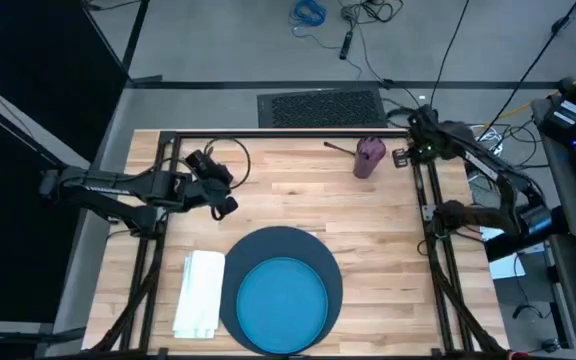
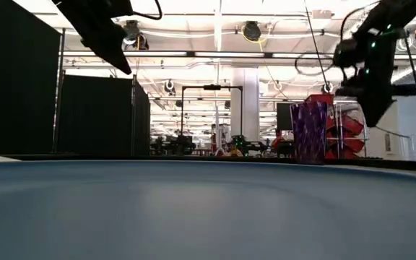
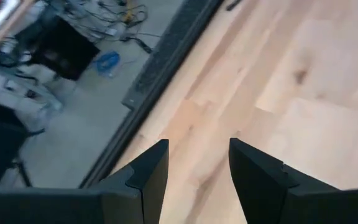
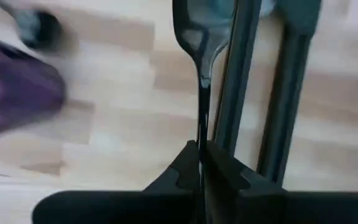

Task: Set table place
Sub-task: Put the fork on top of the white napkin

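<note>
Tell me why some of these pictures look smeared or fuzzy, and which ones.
Right wrist view: the purple cup is smeared sideways by motion, while the utensil pinched in the right end effector stays fairly crisp. Low view: the blue plate sits so close that it fills the foreground as a soft blur; ceiling lights glare overhead. High view: evenly lit and sharp.

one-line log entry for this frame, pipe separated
stage: cutlery | right gripper: shut on spoon, beside cup | left gripper: open over table | plate, napkin: placed

2 dark arms [image 1: 118, 187], seemingly black-cabled
</note>
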`<action>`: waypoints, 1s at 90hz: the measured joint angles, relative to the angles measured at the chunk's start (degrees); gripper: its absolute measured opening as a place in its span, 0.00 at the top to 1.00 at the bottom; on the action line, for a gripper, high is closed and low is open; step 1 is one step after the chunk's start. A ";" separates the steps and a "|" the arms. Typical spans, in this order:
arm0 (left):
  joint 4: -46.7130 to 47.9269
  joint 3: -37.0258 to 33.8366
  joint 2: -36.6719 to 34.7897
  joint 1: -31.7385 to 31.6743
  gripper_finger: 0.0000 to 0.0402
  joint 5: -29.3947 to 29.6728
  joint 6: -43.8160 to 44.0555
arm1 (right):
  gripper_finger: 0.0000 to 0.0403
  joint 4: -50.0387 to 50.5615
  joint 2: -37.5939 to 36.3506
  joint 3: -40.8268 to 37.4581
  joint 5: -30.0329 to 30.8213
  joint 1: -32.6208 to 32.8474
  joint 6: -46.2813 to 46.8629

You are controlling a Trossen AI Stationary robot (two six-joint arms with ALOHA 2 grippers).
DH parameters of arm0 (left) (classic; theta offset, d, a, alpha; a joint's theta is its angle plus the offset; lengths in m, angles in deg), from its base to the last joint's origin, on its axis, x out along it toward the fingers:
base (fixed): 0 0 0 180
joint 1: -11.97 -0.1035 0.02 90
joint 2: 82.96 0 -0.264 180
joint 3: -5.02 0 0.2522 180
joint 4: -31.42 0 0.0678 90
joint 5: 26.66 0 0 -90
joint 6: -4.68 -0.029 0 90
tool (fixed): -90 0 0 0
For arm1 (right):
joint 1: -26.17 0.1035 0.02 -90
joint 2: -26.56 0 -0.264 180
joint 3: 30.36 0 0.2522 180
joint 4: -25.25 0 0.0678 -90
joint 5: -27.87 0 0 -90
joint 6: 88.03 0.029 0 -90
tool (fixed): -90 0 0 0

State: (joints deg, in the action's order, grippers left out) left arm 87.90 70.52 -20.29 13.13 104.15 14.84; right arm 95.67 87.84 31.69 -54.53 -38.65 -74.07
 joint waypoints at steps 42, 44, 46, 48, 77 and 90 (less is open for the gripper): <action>-12.13 0.00 0.37 -0.02 0.63 -0.75 -4.99 | 1.00 -14.74 -19.52 4.23 -17.73 6.31 -2.43; -12.77 0.00 0.37 -0.02 0.63 -0.73 -4.98 | 1.00 -16.21 -20.19 4.24 -18.71 7.35 -2.19; -13.32 0.00 0.37 -0.02 0.63 -0.54 -5.00 | 1.00 -17.48 -20.78 4.27 -19.49 8.32 -1.75; -13.80 0.00 0.37 -0.02 0.63 -0.31 -5.01 | 1.00 -18.61 -21.26 4.27 -19.83 9.37 -1.27; -17.48 0.00 0.37 -0.02 0.63 -0.80 -4.54 | 1.00 -35.33 -21.56 -0.84 -22.97 28.90 0.68; -26.80 -0.04 0.37 0.09 0.63 -9.25 -8.79 | 1.00 -47.60 -18.96 -7.59 -22.81 38.53 0.78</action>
State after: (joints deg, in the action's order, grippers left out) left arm 61.09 70.49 -19.92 13.22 94.90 6.05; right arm 48.08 68.87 24.10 -77.35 -0.12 -73.28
